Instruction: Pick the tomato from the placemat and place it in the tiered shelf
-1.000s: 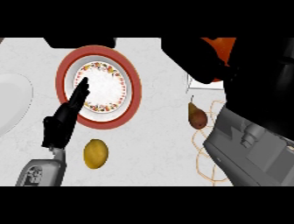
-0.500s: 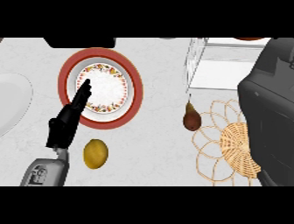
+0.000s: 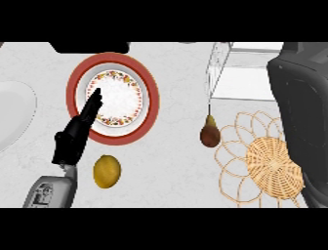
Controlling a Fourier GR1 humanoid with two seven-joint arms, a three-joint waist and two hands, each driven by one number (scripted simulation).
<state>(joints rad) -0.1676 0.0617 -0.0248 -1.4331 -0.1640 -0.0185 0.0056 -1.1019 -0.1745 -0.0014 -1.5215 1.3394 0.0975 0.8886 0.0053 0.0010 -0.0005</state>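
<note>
Revealed woven placemat (image 3: 271,166) now lies empty.

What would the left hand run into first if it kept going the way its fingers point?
The left hand points up-view; its fingertips already overlap the red-rimmed patterned plate, so it would likely meet that first, though its height above it is unclear.

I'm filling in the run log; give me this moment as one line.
left hand: open, resting over red-rimmed plate | right forearm: covers right side, hand unseen | tomato: not visible | placemat: bare | pear: beside placemat
</note>
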